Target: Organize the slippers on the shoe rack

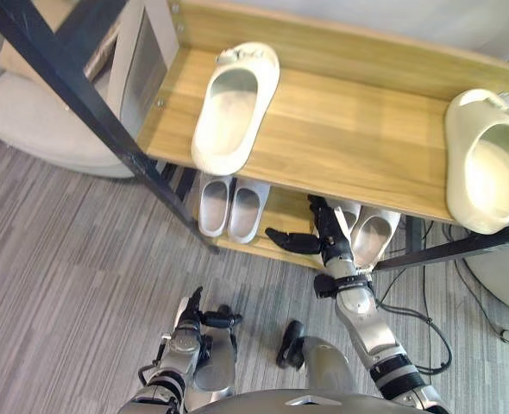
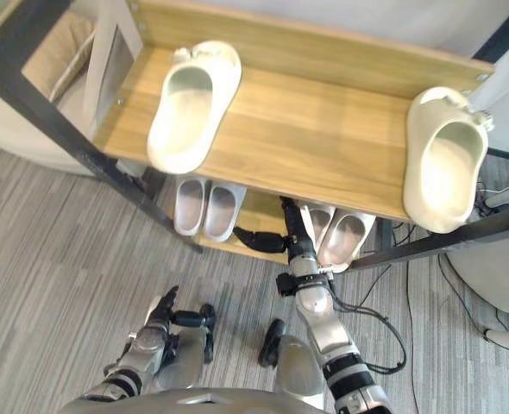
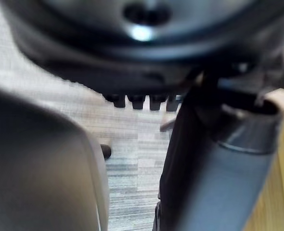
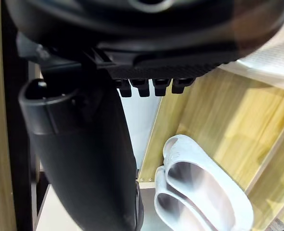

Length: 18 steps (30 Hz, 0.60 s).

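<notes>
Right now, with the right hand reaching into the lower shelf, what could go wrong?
The cream slipper on the right juts past the front edge of the top shelf; a bump to the rack could tip it off. The right hand, open beside the pale slippers, might shove them crooked instead of gripping.

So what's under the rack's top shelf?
On the lower shelf, one pale slipper pair sits at the left and a second pair at the right, with the right hand beside it. Their far ends and the shelf's back are covered by the top shelf.
</notes>
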Available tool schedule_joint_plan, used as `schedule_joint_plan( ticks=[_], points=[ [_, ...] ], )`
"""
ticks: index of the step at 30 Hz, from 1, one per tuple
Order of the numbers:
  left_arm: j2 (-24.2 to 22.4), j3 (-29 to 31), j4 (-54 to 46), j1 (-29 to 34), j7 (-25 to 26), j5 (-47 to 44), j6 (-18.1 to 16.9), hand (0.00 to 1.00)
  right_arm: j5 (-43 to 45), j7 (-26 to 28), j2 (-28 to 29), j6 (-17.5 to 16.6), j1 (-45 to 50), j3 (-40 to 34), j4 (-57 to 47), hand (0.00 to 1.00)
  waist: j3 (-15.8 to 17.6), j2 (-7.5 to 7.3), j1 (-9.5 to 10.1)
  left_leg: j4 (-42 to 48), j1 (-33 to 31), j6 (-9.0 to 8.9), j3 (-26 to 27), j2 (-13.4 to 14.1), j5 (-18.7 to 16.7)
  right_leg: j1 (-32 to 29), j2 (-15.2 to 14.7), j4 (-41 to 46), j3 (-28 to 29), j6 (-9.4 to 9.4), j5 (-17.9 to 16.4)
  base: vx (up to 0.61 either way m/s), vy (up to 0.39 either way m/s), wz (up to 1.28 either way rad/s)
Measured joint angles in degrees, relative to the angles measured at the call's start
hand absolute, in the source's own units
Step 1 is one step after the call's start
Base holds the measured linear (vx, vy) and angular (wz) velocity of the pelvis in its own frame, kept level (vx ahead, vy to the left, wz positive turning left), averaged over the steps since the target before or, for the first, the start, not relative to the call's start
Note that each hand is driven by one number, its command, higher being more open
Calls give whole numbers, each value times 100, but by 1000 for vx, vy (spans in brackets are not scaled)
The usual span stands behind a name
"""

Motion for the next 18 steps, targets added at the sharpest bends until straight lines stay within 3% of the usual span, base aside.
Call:
schedule_joint_plan(
  ticks=[8, 18],
  points=[
    [-60, -272, 29, 267, -38, 106, 103, 100, -214, 434, -42, 351, 861, -88, 897, 100, -378, 300, -162, -488, 600, -20, 232, -15, 117, 586, 166, -824, 229, 66, 440, 13, 17, -17],
    [-98, -440, -139, 490, -172, 91, -9, 100, -309, 591, -106, 454, 932, -162, 1826, 100, -482, 313, -215, -756, 892, 0, 271, -12, 297, 942, 322, -1417, 323, -21, 843, -73, 8, -5]
  ],
)
